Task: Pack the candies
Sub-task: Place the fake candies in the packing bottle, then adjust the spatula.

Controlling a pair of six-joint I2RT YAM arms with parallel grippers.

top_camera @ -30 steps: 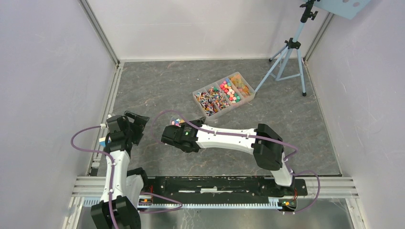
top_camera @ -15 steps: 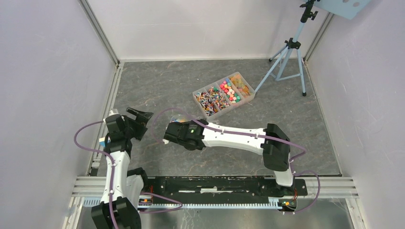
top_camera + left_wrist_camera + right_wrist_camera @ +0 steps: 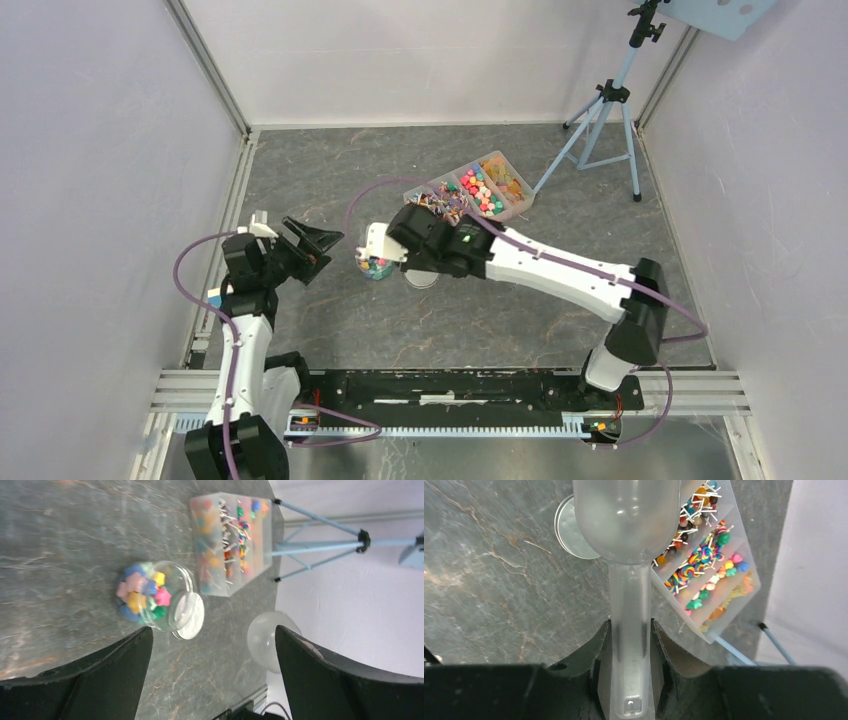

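- Left fingers [image 3: 322, 238] spread wide, gripping nothing, just left of the jar [image 3: 167, 602] and aimed at it.
- Jar upright on the counter [image 3: 330, 180], candies [image 3: 137, 592] heaped inside. A round lid [image 3: 192, 617] lies against its right side.
- Right fingers [image 3: 392, 248] pinch the handle of a clear scoop [image 3: 629, 520], its bowl hovering just past the jar, above the lid.
- Beyond the jar, a divided tray [image 3: 220, 590] holds more candies.

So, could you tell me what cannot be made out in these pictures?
Left wrist view: the candies in the tray are blurred; whether the jar touches the lid is unclear.
Top view: the right arm covers most of the lid and the tray's near-left end.
Right wrist view: the scoop hides part of the lid; the jar is out of frame.
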